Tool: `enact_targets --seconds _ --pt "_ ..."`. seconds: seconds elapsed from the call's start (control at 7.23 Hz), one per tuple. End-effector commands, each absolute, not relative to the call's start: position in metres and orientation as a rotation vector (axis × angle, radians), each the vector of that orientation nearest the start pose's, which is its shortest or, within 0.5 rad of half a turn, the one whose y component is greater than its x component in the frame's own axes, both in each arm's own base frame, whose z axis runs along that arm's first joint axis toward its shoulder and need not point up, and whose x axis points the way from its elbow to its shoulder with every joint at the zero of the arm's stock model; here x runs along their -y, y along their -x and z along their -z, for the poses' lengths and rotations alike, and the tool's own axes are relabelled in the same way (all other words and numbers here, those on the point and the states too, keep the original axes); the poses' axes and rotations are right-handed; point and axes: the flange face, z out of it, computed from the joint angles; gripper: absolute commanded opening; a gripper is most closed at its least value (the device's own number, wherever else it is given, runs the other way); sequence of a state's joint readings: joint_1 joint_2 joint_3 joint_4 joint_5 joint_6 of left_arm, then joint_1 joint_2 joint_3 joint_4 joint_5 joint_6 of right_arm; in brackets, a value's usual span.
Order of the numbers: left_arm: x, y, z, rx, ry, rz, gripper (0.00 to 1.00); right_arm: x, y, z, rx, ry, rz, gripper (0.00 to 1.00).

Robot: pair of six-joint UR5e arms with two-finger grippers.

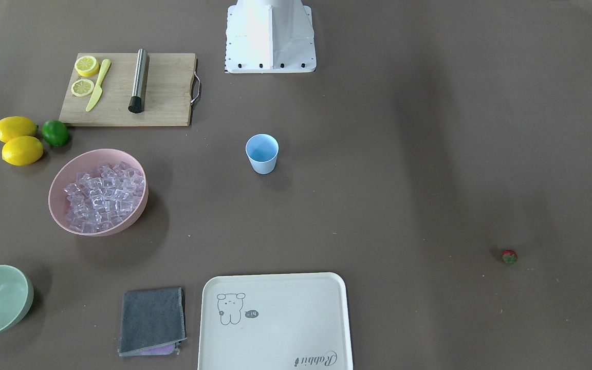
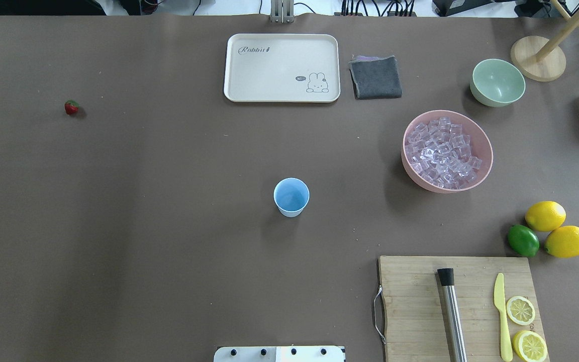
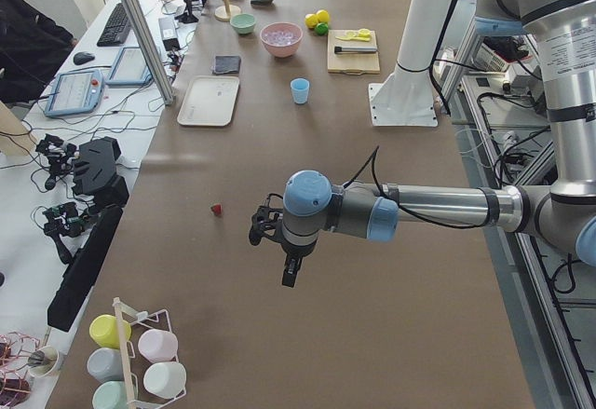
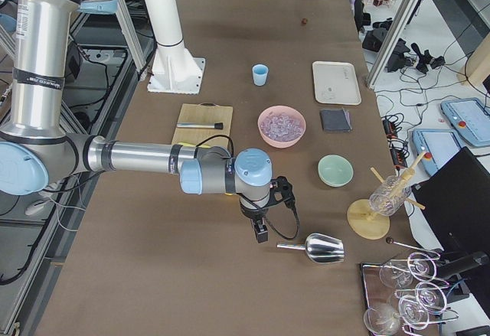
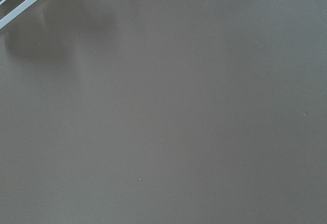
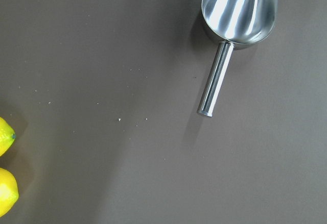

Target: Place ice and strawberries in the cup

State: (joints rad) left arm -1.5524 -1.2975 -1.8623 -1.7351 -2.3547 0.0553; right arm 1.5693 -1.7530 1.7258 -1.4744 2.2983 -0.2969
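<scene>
The light blue cup (image 2: 291, 196) stands upright and empty at the table's middle; it also shows in the front view (image 1: 262, 153). The ice (image 2: 443, 153) fills a pink bowl (image 2: 420, 181) on the robot's right side. One small red strawberry (image 2: 71, 107) lies alone far on the left side, also seen in the left side view (image 3: 216, 210). My left gripper (image 3: 289, 274) hangs over bare table a short way from the strawberry. My right gripper (image 4: 261, 234) hangs beside a metal scoop (image 4: 321, 249). Both show only in the side views, both empty, but I cannot tell whether they are open or closed.
A cutting board (image 2: 415, 301) holds a steel muddler, a yellow knife and lemon slices. Two lemons (image 2: 556, 229) and a lime (image 2: 523, 240) lie beside it. A pale green bowl (image 2: 497, 82), a grey cloth (image 2: 375, 77) and a cream tray (image 2: 282, 68) sit along the far edge.
</scene>
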Motion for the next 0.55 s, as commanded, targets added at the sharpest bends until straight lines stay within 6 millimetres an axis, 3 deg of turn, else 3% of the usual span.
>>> enact_targets --seconds 0.0,0.28,0.42 --pt "0.392 0.055 -0.609 -0.786 -0.188 -0.114 0.98 0.419 -0.067 -0.66 0.711 -0.17 0.31 1.0" --pt "0.395 0.054 -0.622 -0.783 -0.17 -0.113 0.98 0.42 -0.066 -0.66 0.713 -0.17 0.31 1.0" --pt "0.387 0.056 -0.622 -0.786 -0.168 -0.104 0.98 0.42 -0.066 -0.658 0.717 -0.174 0.311 1.0"
